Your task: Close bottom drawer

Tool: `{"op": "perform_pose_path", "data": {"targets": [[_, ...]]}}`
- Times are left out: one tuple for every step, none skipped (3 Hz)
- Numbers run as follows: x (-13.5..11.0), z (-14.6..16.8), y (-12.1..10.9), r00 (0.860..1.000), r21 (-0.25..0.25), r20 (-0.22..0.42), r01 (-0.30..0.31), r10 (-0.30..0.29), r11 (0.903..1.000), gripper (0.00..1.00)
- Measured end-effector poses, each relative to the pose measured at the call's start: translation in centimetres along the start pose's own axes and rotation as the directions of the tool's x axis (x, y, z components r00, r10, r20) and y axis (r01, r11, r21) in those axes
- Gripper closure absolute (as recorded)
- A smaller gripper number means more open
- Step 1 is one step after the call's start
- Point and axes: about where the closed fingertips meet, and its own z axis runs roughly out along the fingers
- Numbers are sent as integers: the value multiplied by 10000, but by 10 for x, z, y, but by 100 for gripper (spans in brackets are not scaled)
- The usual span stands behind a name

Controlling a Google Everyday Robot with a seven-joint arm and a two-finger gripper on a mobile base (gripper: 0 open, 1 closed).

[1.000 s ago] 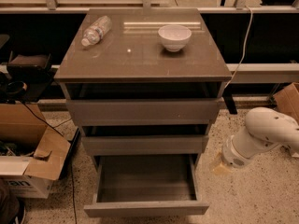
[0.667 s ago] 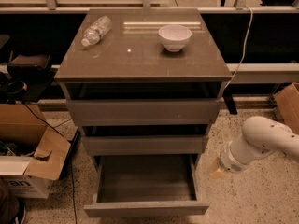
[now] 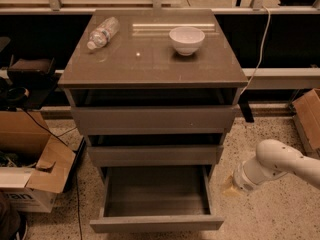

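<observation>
The bottom drawer (image 3: 156, 223) is the lowest of three in the grey-brown cabinet (image 3: 150, 64). It is pulled far out and its shallow box looks empty. My gripper (image 3: 231, 186) sits at the end of the white arm (image 3: 275, 165), low at the right of the cabinet. It is just outside the drawer's right side wall, near the floor, and holds nothing that I can see.
A plastic bottle (image 3: 102, 32) lies on the cabinet top, and a white bowl (image 3: 186, 39) stands there too. The two upper drawers stand slightly out. An open cardboard box (image 3: 35, 171) is on the floor at left, another box (image 3: 307, 116) at right. A cable (image 3: 257, 49) hangs at back right.
My arm and gripper have sunk a little lower and slightly left, toward the drawer's right side. The drawer has not moved.
</observation>
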Motion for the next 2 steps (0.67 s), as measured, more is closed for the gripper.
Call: {"op": "perform_pose_path", "data": {"targets": [[22, 22, -9, 9976, -124, 475, -489, 494, 9987, 100], [24, 28, -10, 9970, -179, 537, -555, 564, 9983, 100]]}}
